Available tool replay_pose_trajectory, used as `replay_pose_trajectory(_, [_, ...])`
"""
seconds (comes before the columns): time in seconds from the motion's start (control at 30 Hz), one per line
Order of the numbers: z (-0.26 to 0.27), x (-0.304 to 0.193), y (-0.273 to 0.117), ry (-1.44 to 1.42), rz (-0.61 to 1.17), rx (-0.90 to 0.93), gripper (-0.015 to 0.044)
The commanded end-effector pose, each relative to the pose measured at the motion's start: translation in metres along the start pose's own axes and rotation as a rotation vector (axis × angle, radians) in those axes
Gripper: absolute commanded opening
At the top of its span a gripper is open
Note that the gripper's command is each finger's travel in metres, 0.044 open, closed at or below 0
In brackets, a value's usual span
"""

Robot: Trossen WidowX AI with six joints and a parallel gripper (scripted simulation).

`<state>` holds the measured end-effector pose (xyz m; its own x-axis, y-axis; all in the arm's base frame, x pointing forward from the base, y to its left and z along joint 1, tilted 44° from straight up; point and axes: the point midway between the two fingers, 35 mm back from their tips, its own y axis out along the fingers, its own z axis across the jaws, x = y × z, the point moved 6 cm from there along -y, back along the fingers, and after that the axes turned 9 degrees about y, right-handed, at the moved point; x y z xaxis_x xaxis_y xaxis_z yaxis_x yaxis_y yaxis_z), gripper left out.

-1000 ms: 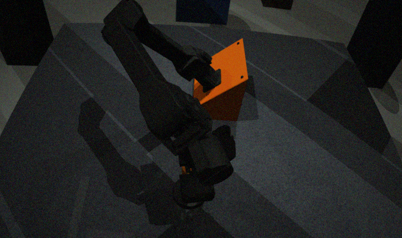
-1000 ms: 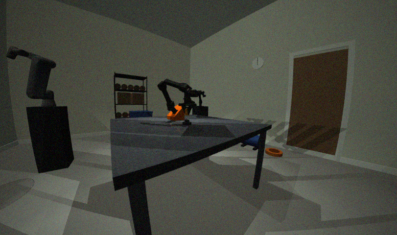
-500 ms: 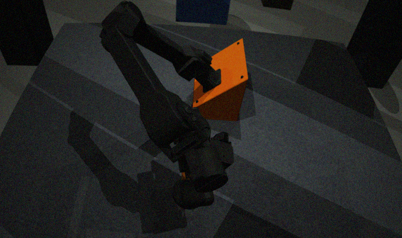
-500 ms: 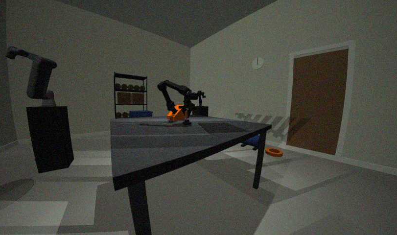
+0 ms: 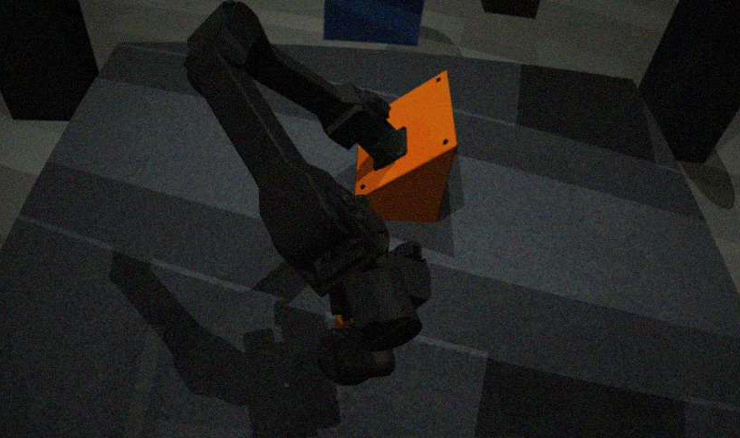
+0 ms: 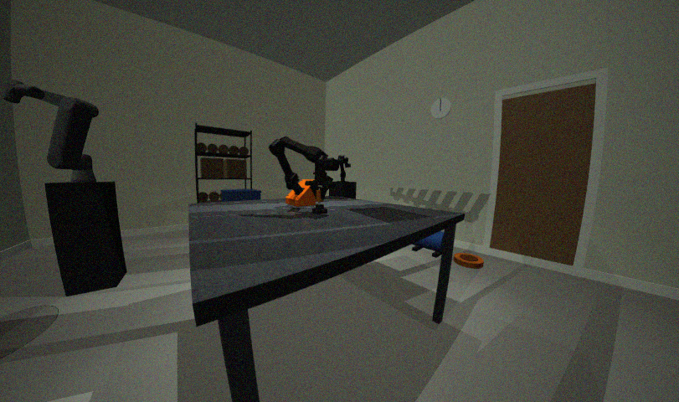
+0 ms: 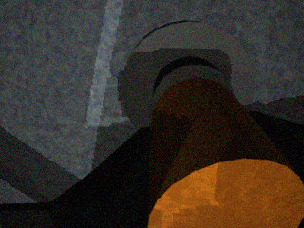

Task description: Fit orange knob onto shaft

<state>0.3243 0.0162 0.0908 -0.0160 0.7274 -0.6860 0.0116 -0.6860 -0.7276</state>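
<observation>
Orange knob [image 7: 227, 195] — gripped above the round pedestal [image 7: 190, 37].

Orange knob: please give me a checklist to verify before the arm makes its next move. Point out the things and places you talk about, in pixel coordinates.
1. Knob [image 7: 228, 195] held by the gripper: ok, the fingers are shut on it.
2. Knob near the round pedestal [image 7: 242, 62] [image 6: 319, 210]: ok, the wrist view shows it in front of the pedestal.
3. Knob down on the pedestal: not ok, it is above.
4. Flat side of the hole lined up with the shaft: cannot tell, both are hidden.
5. Knob released: not ok.
</observation>
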Motion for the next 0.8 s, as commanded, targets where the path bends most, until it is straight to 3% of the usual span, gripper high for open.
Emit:
replay_pose_trajectory(0.0, [-0.0008,-0.0011,-0.0015,0.001,0.004,-0.007,0.0])
replay_pose_trajectory(0.77, [-0.0014,0.0,0.0051,0.002,0.004,-0.008,0.0])
